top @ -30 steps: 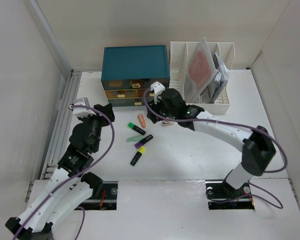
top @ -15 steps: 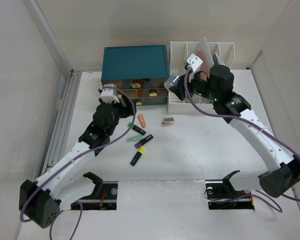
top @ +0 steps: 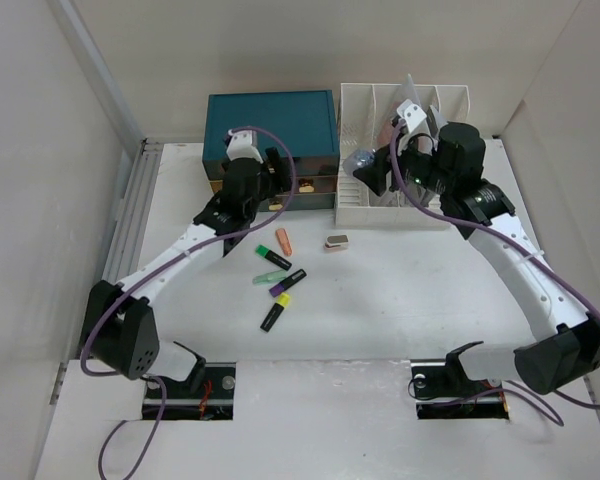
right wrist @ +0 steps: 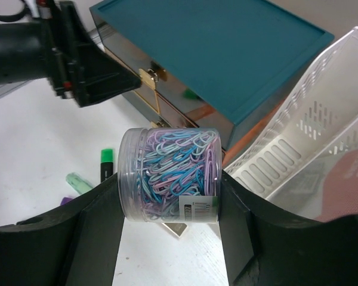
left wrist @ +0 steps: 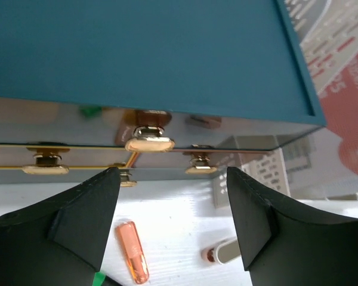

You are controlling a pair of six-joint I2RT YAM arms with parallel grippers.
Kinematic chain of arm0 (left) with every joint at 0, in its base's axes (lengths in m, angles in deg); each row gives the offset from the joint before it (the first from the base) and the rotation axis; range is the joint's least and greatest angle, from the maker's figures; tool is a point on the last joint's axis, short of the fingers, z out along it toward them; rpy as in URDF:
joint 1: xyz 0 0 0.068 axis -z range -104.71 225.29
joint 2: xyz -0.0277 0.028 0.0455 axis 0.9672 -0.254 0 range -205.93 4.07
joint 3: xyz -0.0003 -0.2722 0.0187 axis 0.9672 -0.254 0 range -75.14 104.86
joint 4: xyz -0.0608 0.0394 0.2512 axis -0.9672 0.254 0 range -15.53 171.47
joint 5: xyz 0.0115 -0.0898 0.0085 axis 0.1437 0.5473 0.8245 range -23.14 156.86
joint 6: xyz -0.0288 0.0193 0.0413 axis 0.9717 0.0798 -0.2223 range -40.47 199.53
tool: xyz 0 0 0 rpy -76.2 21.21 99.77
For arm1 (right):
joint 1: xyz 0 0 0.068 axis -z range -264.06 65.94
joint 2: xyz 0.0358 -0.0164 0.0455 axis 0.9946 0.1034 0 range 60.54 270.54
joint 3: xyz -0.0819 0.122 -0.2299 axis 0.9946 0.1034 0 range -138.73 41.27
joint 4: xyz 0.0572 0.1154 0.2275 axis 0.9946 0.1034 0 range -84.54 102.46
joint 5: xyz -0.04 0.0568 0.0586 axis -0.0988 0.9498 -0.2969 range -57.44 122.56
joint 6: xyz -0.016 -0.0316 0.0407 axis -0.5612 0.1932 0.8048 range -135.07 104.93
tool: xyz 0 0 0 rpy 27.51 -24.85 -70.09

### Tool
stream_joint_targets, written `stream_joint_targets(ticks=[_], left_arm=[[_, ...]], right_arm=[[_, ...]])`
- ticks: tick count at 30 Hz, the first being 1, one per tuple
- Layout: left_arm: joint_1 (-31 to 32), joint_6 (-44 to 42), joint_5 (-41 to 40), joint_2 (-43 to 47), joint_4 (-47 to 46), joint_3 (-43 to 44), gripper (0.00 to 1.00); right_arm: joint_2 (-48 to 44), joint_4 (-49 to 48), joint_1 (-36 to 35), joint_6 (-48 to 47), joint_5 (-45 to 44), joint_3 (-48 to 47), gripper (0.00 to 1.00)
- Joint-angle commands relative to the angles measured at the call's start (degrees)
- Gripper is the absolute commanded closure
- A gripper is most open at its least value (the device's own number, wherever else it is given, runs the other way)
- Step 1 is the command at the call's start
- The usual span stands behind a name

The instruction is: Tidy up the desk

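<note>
The desk [top: 400, 290] is a white tabletop. My right gripper [top: 368, 172] is shut on a clear jar of coloured paper clips [right wrist: 170, 176] and holds it lying on its side in the air, in front of the white file rack [top: 405, 150]. My left gripper [left wrist: 170, 226] is open and empty, just in front of the teal drawer box [top: 270, 125], its jaws either side of the gold knobs [left wrist: 149, 142]. Below it an orange highlighter [left wrist: 132, 251] and a small grey stapler-like item [left wrist: 227, 251] lie on the desk.
Several highlighters lie mid-desk: orange [top: 283, 241], green [top: 272, 257], purple [top: 288, 283], yellow [top: 275, 313]. The small grey item [top: 337, 240] lies to their right. The file rack holds papers. Walls enclose the desk on the left, the back and the right.
My left arm has reached from the left side forward to the drawer box front. My right gripper has swung right and up from the drawers to the rack, with the jar in it.
</note>
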Motion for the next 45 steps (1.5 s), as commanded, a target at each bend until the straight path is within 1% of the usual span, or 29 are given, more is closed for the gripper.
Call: stream_joint_targets(ticks=[1,4,5,7,8,12,14,15,28,42,43,44,45], left_arm=[[0.3,0.8,-4.8,-1.9,3.0,5.4,0.32],[0.3,-0.3,-6.0,-3.7,4.2,7.4,0.36],[0.3,-0.3,-7.5,-3.7,4.8,7.9,0.36],[0.3,-1.0,-8.1,-5.1,5.4,8.6,0.37],[0.3,-1.5,-8.2,-5.1,5.4,8.6,0.37],[0.3,-2.0,-8.7,-7.0,5.4,9.8,0.43],[0.3,-2.0,-8.7,-7.7,5.4,9.8,0.43],[0.3,-2.6,-8.7,-8.4,5.4,9.8,0.45],[0.3,-3.2,-11.5,-11.8,3.7,10.4,0.45],[-0.3,-3.7,-12.0,-14.4,2.1,12.0,0.45],[-0.3,-4.2,-12.0,-14.4,2.1,12.0,0.48],[-0.3,-4.2,-12.0,-14.4,2.1,12.0,0.57],[-0.3,-4.2,-12.0,-14.4,2.1,12.0,0.62]], right_arm=[[-2.1,-3.0,0.7,2.5,3.6,-0.6,1.00],[-2.1,-3.0,0.7,3.1,3.6,-0.6,1.00],[-2.1,-3.0,0.7,3.1,3.6,-0.6,1.00],[-2.1,-3.0,1.2,3.7,3.6,-0.6,1.00],[-2.1,-3.0,1.2,3.7,4.1,-0.6,1.00],[-2.1,-3.5,1.7,4.2,4.1,-0.1,1.00],[-2.1,-3.5,2.3,4.2,4.1,-0.1,1.00],[-2.1,-3.5,2.3,4.7,4.1,-0.1,1.00],[-1.6,-4.1,2.9,5.3,4.6,0.9,1.00],[-1.6,-4.1,3.4,5.3,5.1,2.0,1.00],[-1.6,-4.1,3.4,5.3,5.1,2.0,1.00],[-1.6,-4.1,3.4,5.3,5.1,2.0,1.00],[-1.6,-4.1,3.4,5.3,5.1,2.0,1.00]])
